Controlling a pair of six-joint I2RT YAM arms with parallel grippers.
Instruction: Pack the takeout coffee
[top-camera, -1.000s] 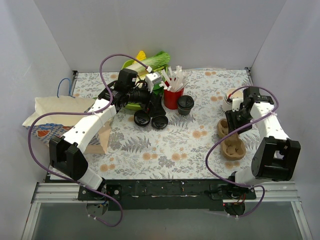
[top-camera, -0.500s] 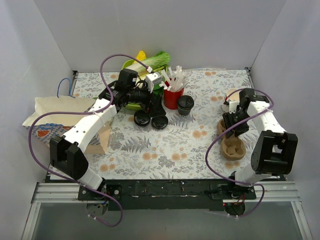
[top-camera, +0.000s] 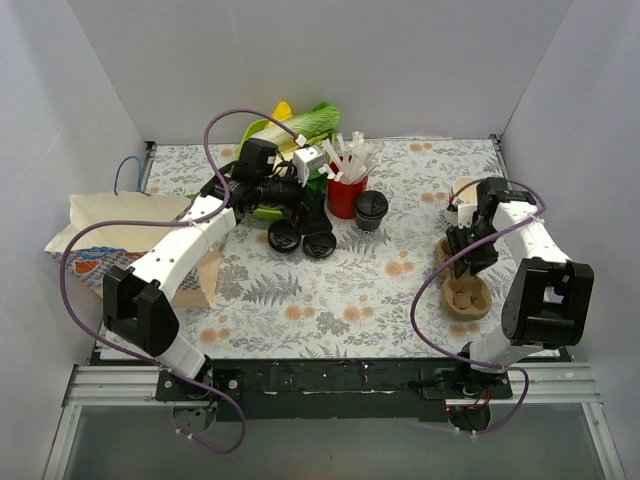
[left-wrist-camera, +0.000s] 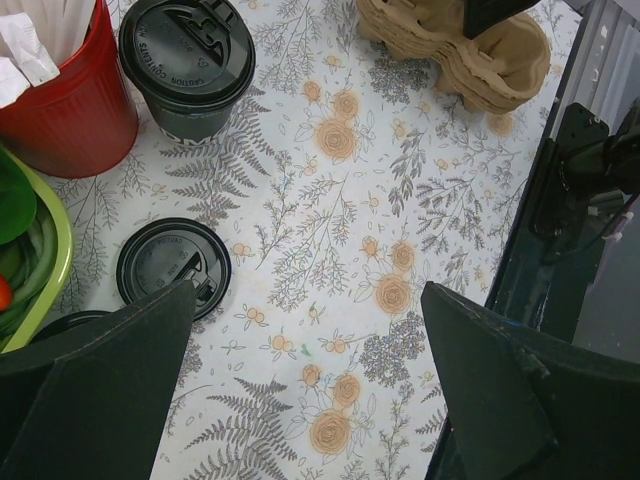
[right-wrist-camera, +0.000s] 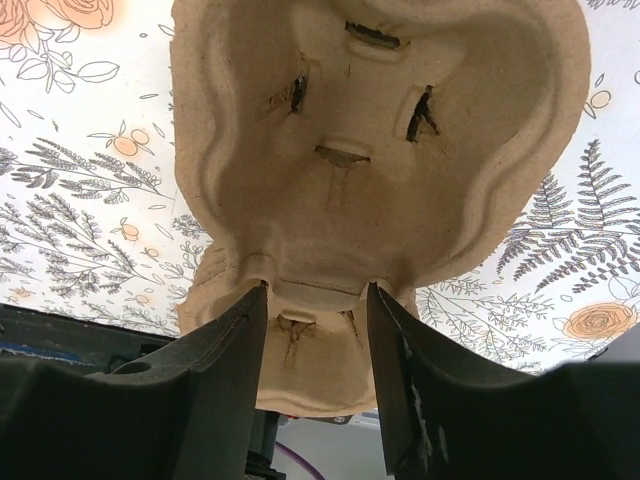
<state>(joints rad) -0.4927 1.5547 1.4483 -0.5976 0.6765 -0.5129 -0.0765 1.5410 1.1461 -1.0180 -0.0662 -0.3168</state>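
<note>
Pinching a pulp carrier (right-wrist-camera: 380, 150) in the right claw (right-wrist-camera: 310, 292), left claw (left-wrist-camera: 308, 295) spread near the takeout coffee (left-wrist-camera: 187, 65)

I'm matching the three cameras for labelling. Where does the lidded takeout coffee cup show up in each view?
Top external: the takeout coffee stands at the back centre, just right of the red straw holder.
Left wrist: top left, beside the red straw holder.
Right wrist: not in view.
Shared landmark: the pulp cup carrier, at the right side from above, top right in the left wrist view, filling the right wrist view.
</note>
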